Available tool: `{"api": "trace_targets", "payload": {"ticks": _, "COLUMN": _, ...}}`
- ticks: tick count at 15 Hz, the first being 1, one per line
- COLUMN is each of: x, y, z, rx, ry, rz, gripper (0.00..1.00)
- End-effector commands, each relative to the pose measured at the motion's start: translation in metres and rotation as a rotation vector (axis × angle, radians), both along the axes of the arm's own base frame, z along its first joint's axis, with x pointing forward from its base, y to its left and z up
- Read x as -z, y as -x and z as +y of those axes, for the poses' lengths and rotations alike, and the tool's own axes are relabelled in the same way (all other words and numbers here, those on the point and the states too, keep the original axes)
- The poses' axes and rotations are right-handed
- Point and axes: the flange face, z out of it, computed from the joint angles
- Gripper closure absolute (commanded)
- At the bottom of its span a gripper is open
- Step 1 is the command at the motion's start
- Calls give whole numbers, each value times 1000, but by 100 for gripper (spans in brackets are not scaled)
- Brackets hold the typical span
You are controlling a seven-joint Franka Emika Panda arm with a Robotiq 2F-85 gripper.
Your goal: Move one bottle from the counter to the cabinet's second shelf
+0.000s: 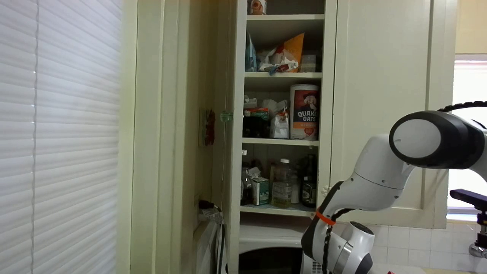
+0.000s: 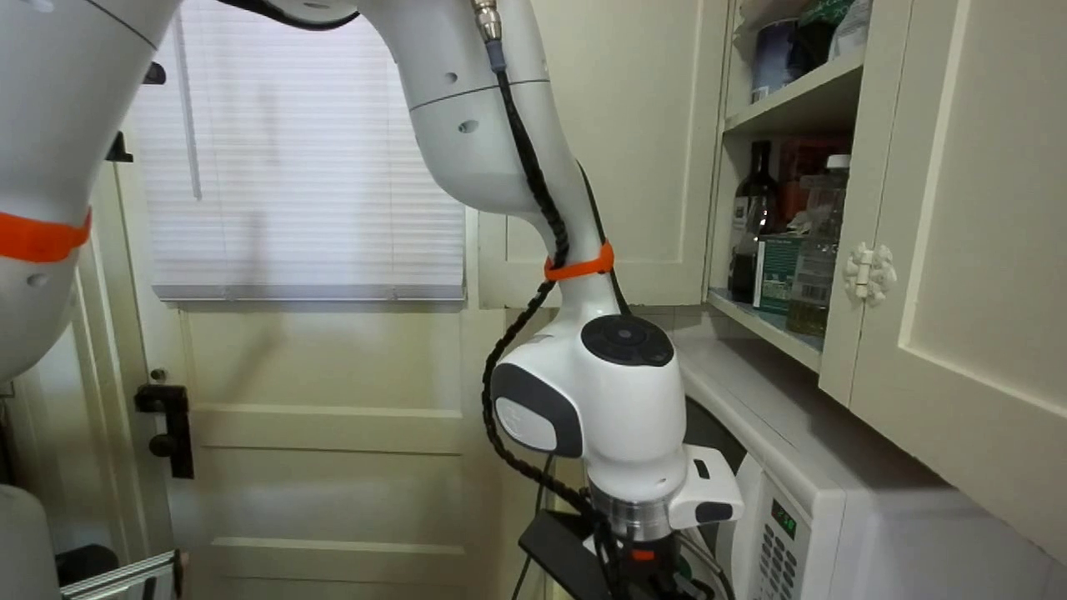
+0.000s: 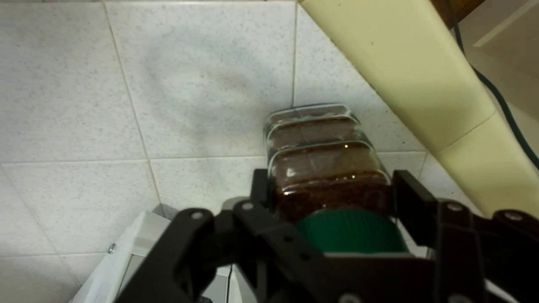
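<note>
Being clasped on both sides, a green-capped bottle (image 3: 334,181) is held between jaws parted to its width; contact with the tiled table (image 3: 202,97) cannot be told.

Bottle (image 3: 330,160) sits on the counter (image 3: 80,105) between the jaws, microwave (image 1: 270,262) under the cabinet (image 1: 380,83), oats (image 1: 304,112) on a shelf (image 1: 274,142) in there.

We see a white speckled-tile counter (image 3: 202,97), yellow-trimmed — on it, a squarish clear bottle (image 3: 326,162), brown-filled, green-capped, and a boxy white microwave (image 3: 147,231).
</note>
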Motion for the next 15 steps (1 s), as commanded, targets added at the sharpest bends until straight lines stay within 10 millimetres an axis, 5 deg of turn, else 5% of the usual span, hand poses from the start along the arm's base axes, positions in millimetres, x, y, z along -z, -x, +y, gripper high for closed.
{"api": "trace_targets", "payload": {"ticks": 1, "x": -14, "y": 11, "z": -6, "rx": 6, "ry": 14, "rz": 0, "gripper": 52}}
{"api": "trace_targets", "payload": {"ticks": 15, "x": -22, "y": 10, "z": -15, "rx": -24, "ry": 13, "rz": -9, "gripper": 52}}
